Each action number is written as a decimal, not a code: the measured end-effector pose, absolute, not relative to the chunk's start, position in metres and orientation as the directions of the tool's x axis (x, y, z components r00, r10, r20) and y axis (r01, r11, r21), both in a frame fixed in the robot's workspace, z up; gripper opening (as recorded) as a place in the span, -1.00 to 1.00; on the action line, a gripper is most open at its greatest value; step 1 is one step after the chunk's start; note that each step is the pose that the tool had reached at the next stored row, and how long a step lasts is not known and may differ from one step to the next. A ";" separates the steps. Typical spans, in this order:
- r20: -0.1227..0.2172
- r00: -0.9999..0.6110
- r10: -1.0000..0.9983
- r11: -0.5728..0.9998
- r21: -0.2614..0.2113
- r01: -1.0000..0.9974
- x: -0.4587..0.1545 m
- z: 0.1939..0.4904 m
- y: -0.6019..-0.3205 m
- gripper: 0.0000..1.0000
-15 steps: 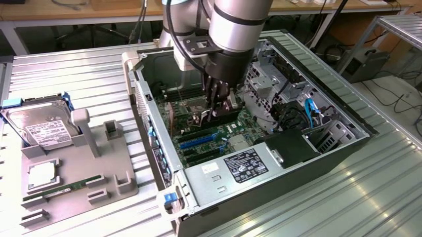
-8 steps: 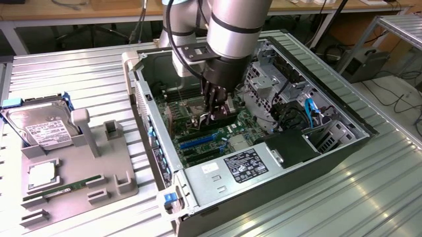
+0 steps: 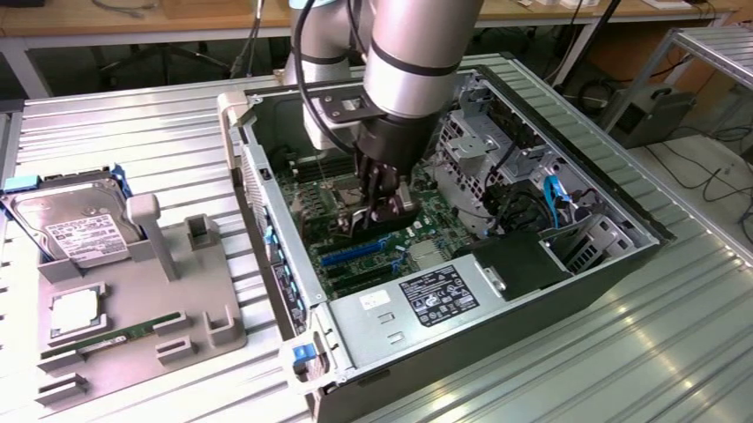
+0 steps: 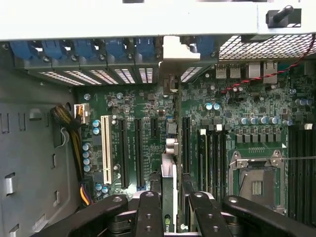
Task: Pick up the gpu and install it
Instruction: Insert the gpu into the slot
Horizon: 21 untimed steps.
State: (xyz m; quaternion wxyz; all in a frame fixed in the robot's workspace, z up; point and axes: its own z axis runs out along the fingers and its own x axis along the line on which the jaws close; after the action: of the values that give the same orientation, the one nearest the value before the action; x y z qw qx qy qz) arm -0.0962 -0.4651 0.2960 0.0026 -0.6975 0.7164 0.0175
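Your claw [image 3: 379,204] is clenched on the graphics card [image 4: 169,180], holding it on edge just above the motherboard [image 4: 232,98]. If the card's edge sits beside a slot [image 4: 185,143] rather than over it, downward pressure may tilt the card or damage contacts.

Bright even light, glare on metal table [image 3: 659,352]
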 end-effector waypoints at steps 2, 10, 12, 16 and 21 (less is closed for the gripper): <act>-0.030 -0.027 -0.999 0.027 0.021 -0.999 -0.097 0.295 -0.465 -0.47; -0.031 -0.024 -0.999 0.024 0.023 -0.999 -0.098 0.291 -0.466 -0.47; -0.036 -0.020 -0.999 0.019 0.023 -1.000 -0.099 0.289 -0.466 -0.47; -0.041 -0.008 -0.999 0.007 0.023 -1.000 -0.100 0.287 -0.466 -0.47; -0.041 0.009 -0.999 -0.010 0.023 -1.000 -0.101 0.286 -0.466 -0.47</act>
State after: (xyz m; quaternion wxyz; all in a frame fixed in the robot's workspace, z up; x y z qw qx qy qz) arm -0.1006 -0.4658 0.2856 0.0062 -0.7103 0.7035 0.0227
